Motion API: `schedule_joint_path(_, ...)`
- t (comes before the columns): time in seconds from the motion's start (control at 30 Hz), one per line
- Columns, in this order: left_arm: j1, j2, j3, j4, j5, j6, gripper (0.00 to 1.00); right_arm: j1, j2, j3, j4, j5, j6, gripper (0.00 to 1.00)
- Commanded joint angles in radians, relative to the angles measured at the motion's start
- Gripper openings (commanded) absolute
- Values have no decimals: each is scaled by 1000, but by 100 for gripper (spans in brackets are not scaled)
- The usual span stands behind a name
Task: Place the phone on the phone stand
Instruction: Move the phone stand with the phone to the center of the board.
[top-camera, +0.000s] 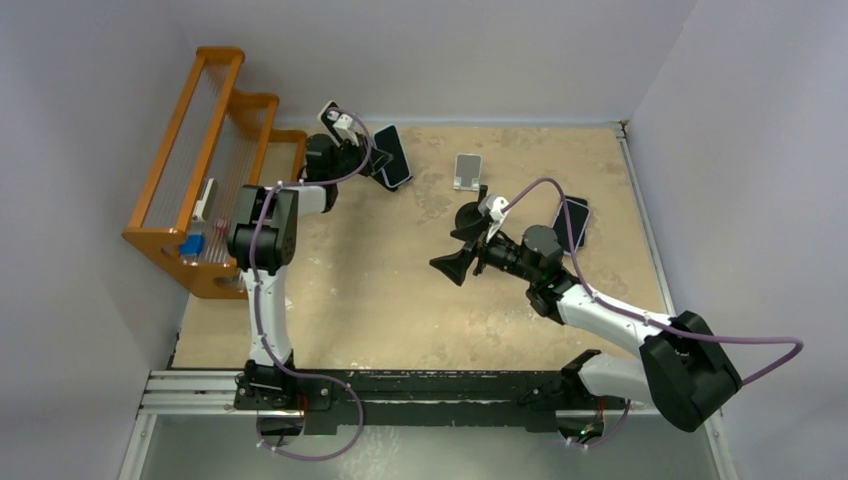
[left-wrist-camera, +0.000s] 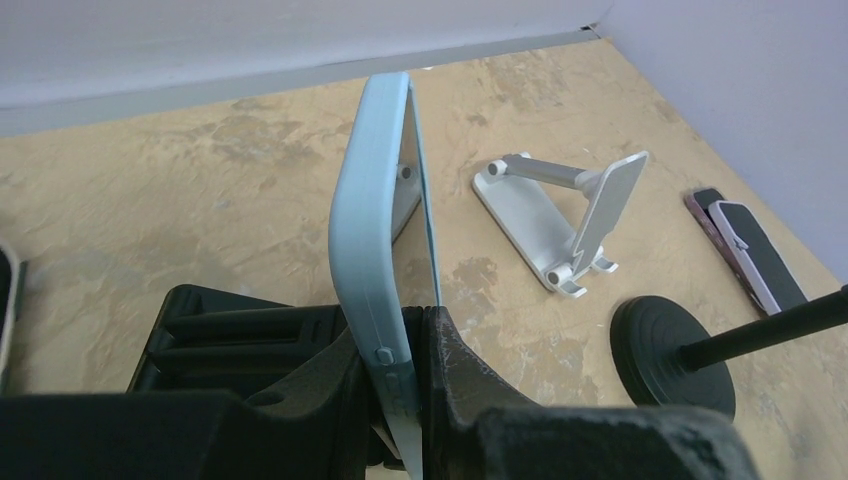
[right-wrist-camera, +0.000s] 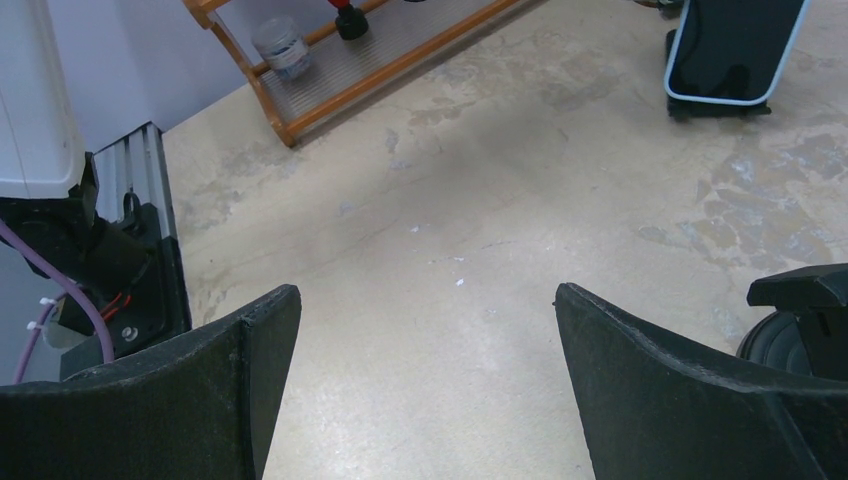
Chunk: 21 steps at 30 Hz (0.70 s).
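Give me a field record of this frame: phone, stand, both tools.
phone: light-blue case, held on edge, on a black stand
left tool: shut on phone
right tool: open, empty, over bare table
phone stand: white, folding, unoccupied, apart from phone
spare phones: lying flat near right wall
wooden rack: far left edge

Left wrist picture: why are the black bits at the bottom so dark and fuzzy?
Left wrist view: the left gripper sits right under the lens, dark and soft, while the phone it pinches and the white stand look sharp. Top view: even light, faint shadows.
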Motion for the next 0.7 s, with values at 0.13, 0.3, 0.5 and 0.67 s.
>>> schedule_joint_path(0.13,54,-94,-151,-123,-227,-48,0,-3,-47,-18,55,-17,16,99)
schedule_joint_path(0.3,56,-151,-229,-113,-312,-80,0,-3,-69,-28,48,-14,18,99)
schedule_joint_path(0.5,59,-218,-300,-149,-374,-84,0,-4,-81,-38,54,-19,26,99)
schedule_joint_path(0.67,86,-256,-371,-149,-405,-108,0,-3,-85,-39,55,-26,28,99)
